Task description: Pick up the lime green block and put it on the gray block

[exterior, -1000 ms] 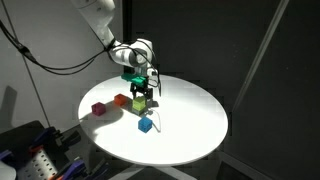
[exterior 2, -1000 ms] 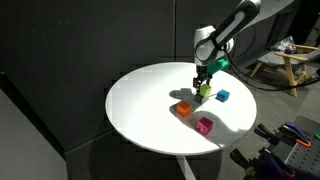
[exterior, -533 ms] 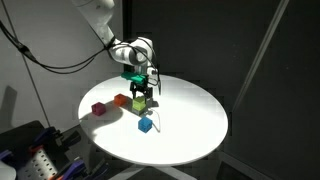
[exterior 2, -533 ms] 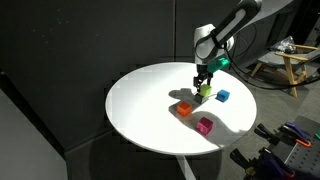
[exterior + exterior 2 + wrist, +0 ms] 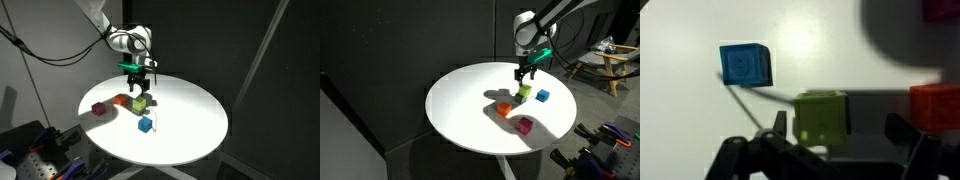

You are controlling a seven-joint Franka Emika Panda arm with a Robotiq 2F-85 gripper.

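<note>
The lime green block (image 5: 140, 101) sits on top of the gray block (image 5: 140, 109) near the middle of the round white table (image 5: 190, 125). It also shows in the other exterior view (image 5: 524, 92) and in the wrist view (image 5: 822, 115), where it hides the gray block. My gripper (image 5: 138, 80) hangs just above the stack, open and empty. In the wrist view its fingers (image 5: 902, 128) stand well apart on either side of the lime green block, not touching it.
A blue cube (image 5: 145, 125) lies in front of the stack. An orange cube (image 5: 121, 100) stands right beside it and a magenta cube (image 5: 98, 109) further out. The blue cube (image 5: 745, 64) and the orange cube (image 5: 937, 105) also show in the wrist view.
My gripper has risen straight up from the lime green block. The block stays on the gray block. The other cubes have not moved.
</note>
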